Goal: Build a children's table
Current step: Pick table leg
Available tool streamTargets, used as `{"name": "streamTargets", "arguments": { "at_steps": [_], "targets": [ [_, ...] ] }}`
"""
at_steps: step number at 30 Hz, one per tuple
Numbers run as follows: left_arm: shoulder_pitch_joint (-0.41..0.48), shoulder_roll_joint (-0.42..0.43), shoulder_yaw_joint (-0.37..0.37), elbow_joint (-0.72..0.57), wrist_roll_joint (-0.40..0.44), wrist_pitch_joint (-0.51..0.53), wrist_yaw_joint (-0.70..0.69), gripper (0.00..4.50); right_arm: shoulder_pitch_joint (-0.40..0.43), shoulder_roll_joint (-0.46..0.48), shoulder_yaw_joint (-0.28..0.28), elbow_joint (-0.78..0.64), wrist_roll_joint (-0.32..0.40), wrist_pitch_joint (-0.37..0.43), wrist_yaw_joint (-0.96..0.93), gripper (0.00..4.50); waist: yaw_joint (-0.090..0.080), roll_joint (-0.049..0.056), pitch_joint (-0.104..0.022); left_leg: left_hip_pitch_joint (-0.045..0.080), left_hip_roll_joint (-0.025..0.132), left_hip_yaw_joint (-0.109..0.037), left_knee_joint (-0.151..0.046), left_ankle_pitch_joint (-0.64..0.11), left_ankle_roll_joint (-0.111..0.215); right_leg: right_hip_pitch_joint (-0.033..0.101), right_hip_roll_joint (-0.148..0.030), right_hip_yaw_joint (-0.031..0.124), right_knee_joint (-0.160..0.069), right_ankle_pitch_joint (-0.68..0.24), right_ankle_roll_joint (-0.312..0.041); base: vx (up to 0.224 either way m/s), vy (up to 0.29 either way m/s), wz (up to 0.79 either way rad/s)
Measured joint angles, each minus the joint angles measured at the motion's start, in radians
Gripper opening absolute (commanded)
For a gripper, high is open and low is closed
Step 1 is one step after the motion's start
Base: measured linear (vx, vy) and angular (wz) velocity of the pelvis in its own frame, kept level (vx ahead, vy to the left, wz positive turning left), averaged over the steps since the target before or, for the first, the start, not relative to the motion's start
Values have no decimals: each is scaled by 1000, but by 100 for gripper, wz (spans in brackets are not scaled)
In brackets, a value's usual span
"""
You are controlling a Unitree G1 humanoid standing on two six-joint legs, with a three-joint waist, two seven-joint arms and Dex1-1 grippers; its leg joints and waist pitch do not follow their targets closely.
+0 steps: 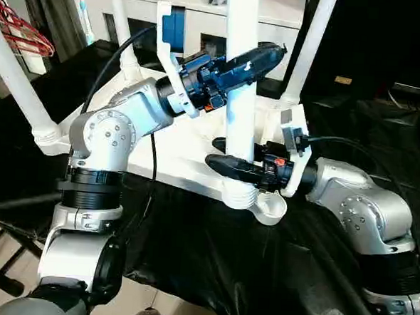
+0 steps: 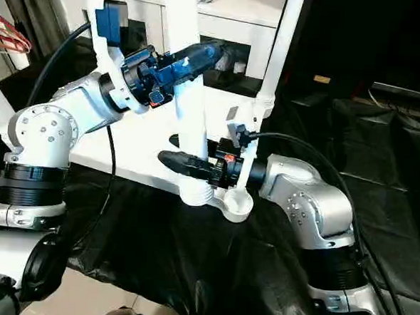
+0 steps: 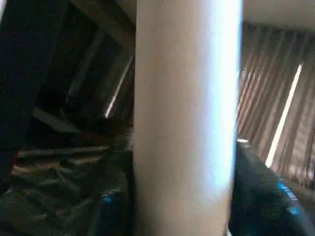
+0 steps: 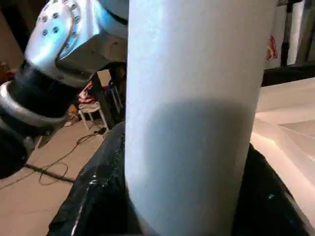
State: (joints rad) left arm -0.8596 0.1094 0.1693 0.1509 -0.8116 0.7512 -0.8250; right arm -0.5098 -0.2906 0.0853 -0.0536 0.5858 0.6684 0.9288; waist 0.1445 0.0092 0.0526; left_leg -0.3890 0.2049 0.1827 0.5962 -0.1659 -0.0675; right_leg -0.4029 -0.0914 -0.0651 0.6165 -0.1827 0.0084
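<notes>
White plastic tabletop (image 1: 189,156) and white tubular legs; the nearest leg (image 1: 239,95) carries a pale blue sheen on one side and ends in a ribbed white collar (image 1: 240,196). Glossy black sheeting (image 1: 260,275) covers the surface beneath. Left gripper (image 1: 255,58): dark blue and black housing on a white bracket (image 1: 170,51). Right gripper (image 1: 221,152): black fingers, a small red detail at the base, white bracket (image 1: 295,145). Forearms (image 1: 115,127): silver shells with black joint rings. Cables (image 1: 109,62): black. Hangers (image 1: 21,32) at the far left: red. Floor (image 1: 151,307): pale beige tile. Background cabinet (image 1: 197,17): white.
</notes>
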Motion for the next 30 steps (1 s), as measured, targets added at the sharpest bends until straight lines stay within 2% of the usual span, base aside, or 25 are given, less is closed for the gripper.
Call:
{"name": "streamTargets", "arguments": {
  "at_steps": [3,7,11,13,16,18,21,22,24,26,30],
  "targets": [
    [12,-16,-2,-6,32,-58,49,292,0,26,-6,0,-8,-3,-54,191,-1,0,0,0,0,0,0,0,0,0,0,0,0,0,0,0,0,0],
    [54,-42,-50,-12,156,-149,157,295,0,65,-21,26,-39,-15,-141,191,-3,0,0,0,0,0,0,0,0,0,0,0,0,0,0,0,0,0],
    [62,-63,-71,-19,206,-190,222,295,-5,83,-33,33,-53,-17,-190,191,-3,0,0,0,0,0,0,0,0,0,0,0,0,0,1,0,0,0],
    [62,-63,-89,-20,232,-208,244,268,-14,84,-36,39,-62,-19,-203,191,-3,0,0,0,0,0,0,0,0,0,0,0,0,0,1,0,0,0],
    [55,-78,-92,-13,260,-237,282,258,-34,92,-36,59,-82,-26,-232,191,-3,0,0,0,0,0,0,0,0,0,0,0,0,0,1,0,0,0],
    [52,-85,-91,-12,262,-251,290,231,-40,93,-36,60,-90,-37,-242,191,-3,0,0,0,0,0,0,0,0,0,0,0,0,0,1,0,0,0],
    [50,-88,-93,-18,261,-256,291,214,-43,97,-33,60,-121,-63,-259,191,-3,0,0,0,0,0,0,0,0,0,0,0,0,0,1,0,0,0],
    [50,-87,-93,-20,260,-256,288,198,-43,93,-30,60,-126,-72,-258,226,-3,0,0,0,0,0,0,0,0,0,0,0,-1,0,1,0,0,0],
    [50,-87,-94,-23,259,-257,284,188,-43,91,-28,60,-126,-80,-255,261,-3,0,0,0,0,0,0,0,0,0,0,0,-1,0,1,0,0,0],
    [57,-78,-98,-23,258,-255,268,186,-46,92,-31,60,-123,-87,-251,263,-3,0,0,0,0,0,0,0,0,0,0,0,-1,0,1,0,0,0],
    [72,-62,-102,-18,256,-249,237,183,-62,69,-40,60,-110,-90,-214,311,-3,-1,0,0,0,0,0,0,0,0,0,0,0,0,1,0,0,0]
  ]
}}
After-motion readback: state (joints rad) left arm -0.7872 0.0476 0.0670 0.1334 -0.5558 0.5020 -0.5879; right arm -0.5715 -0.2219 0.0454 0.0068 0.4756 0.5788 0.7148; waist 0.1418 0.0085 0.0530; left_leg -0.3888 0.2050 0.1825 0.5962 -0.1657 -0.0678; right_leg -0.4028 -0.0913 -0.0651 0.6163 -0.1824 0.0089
